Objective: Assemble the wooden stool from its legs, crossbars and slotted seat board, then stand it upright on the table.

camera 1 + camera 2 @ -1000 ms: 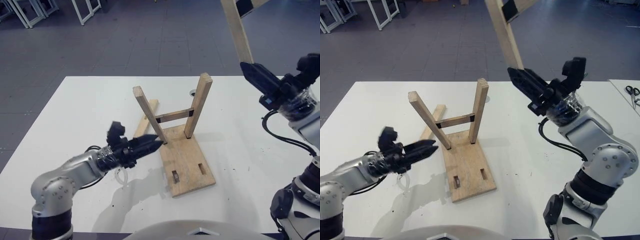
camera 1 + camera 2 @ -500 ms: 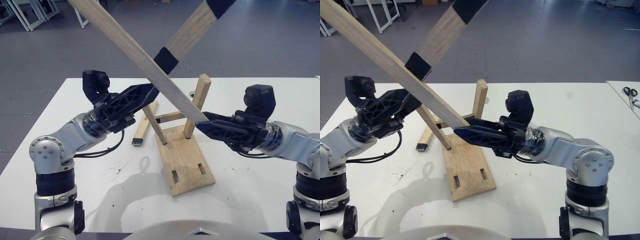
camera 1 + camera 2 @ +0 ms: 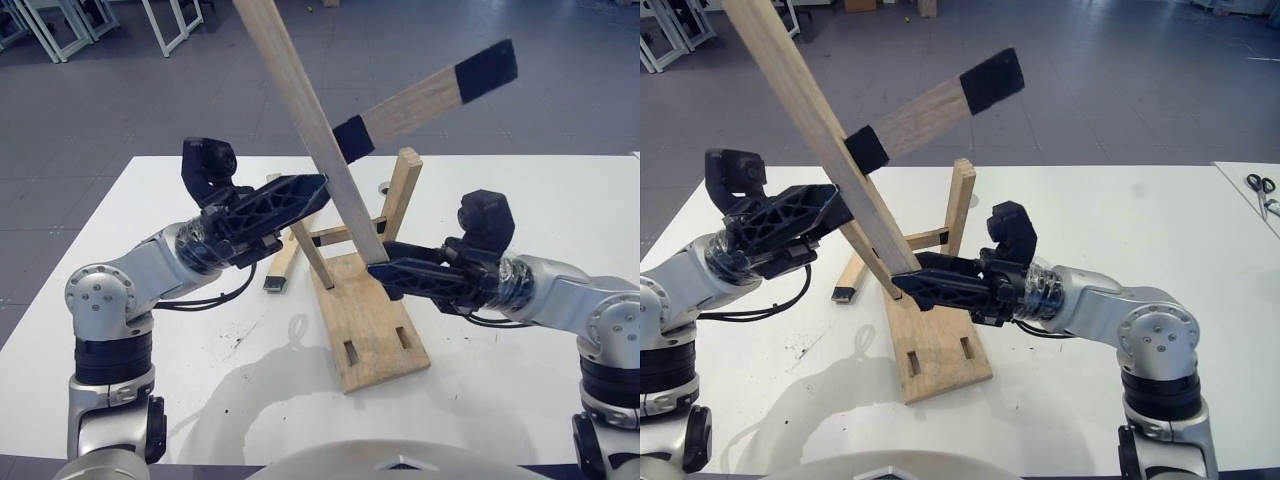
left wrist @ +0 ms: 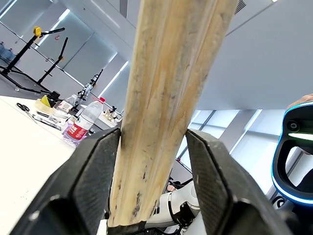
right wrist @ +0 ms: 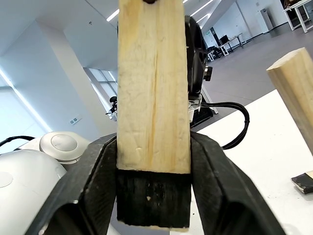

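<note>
On my left, the left gripper [image 3: 318, 186] is clamped on a square-section wooden leg banded with black tape [image 3: 420, 100], which slants up and to the right over the white table [image 3: 530, 200]. It is joined by its end to a longer pale bare-wood leg [image 3: 308, 110] that rises steeply up and to the left. The right gripper [image 3: 378, 272] has its fingers closed on that leg's black-taped lower end, high above the flat slotted seat board [image 3: 375, 310]. The board lies on the table with 2 rectangular slots near its front edge. At its far end stand 2 legs, 1 tilted [image 3: 312, 258] and 1 nearly upright [image 3: 398, 205], joined by a thin crossbar [image 3: 335, 236]. A loose black-tipped wooden bar [image 3: 285, 262] lies beside the board.
</note>
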Robot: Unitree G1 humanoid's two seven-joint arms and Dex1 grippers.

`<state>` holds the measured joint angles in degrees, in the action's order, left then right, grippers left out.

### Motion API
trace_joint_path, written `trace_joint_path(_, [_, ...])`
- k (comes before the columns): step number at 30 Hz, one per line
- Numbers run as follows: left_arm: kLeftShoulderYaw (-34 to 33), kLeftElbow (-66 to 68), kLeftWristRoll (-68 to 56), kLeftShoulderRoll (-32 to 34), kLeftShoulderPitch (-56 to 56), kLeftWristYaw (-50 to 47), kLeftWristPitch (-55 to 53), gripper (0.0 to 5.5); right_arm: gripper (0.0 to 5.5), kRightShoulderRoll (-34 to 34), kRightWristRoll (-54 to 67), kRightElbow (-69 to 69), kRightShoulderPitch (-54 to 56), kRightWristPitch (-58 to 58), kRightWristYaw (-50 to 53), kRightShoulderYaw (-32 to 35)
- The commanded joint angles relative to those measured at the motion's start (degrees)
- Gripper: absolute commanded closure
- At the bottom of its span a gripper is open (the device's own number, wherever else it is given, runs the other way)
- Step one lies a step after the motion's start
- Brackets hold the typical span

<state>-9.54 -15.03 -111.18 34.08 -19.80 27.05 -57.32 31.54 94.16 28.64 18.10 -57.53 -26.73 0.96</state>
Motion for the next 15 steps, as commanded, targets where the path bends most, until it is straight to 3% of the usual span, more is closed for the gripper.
trace_joint_path(1, [0.59,-3.9,0.22,2.35,0.77,2.37,-2.38,3.06,3.49,0.41,-2.5,-0.97,0.34,0.42,0.81,-0.8])
trace_joint_path(5, [0.74,-4.02,1.73,3.79,2.12,3.91,-2.77,3.26,3.49,0.58,-3.29,-1.33,0.57,0.68,0.74,-0.68])
trace_joint_path(15, [3.42,-2.96,5.9,2.89,-0.32,1.15,-0.92,1.75,3.49,0.5,-4.54,-1.18,0.61,0.59,0.29,-0.95])
